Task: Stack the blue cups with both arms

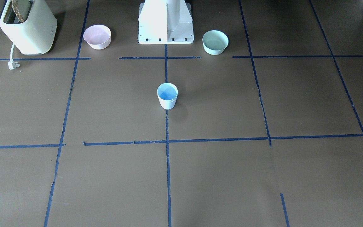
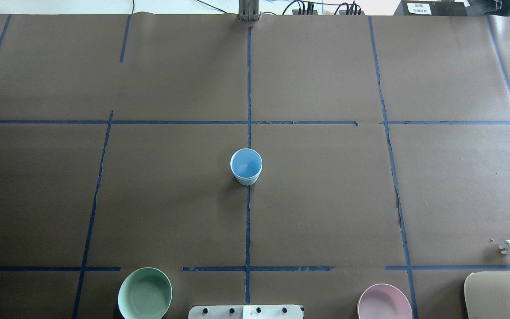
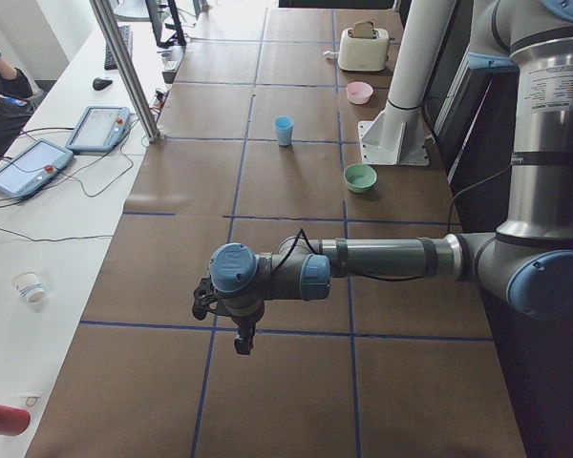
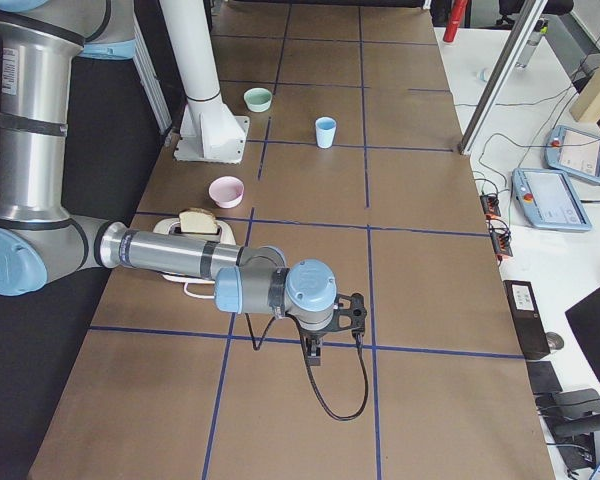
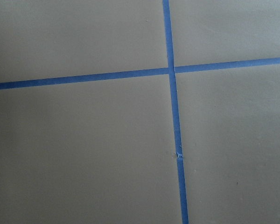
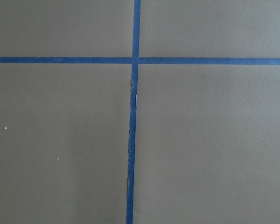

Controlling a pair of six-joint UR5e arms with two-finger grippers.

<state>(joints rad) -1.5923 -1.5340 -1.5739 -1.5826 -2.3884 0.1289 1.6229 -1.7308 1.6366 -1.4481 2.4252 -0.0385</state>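
Observation:
One blue cup point(image 1: 167, 96) stands upright at the table's middle, on the centre tape line; it also shows in the overhead view point(image 2: 246, 166) and both side views point(image 3: 284, 130) point(image 4: 325, 132). I cannot tell whether a second cup sits inside it. No other blue cup is in view. Both arms are far from it, out over the table's ends. The left gripper point(image 3: 243, 345) shows only in the exterior left view and the right gripper point(image 4: 314, 357) only in the exterior right view, so I cannot tell if they are open or shut. Both wrist views show only brown paper and blue tape.
A mint-green bowl point(image 1: 215, 42) and a pink bowl point(image 1: 97, 36) flank the white pedestal point(image 1: 165, 23). A cream toaster point(image 1: 28, 26) with bread stands beyond the pink bowl, its plug point(image 1: 13, 64) lying on the table. Operator tablets point(image 3: 95, 129) lie beside the table.

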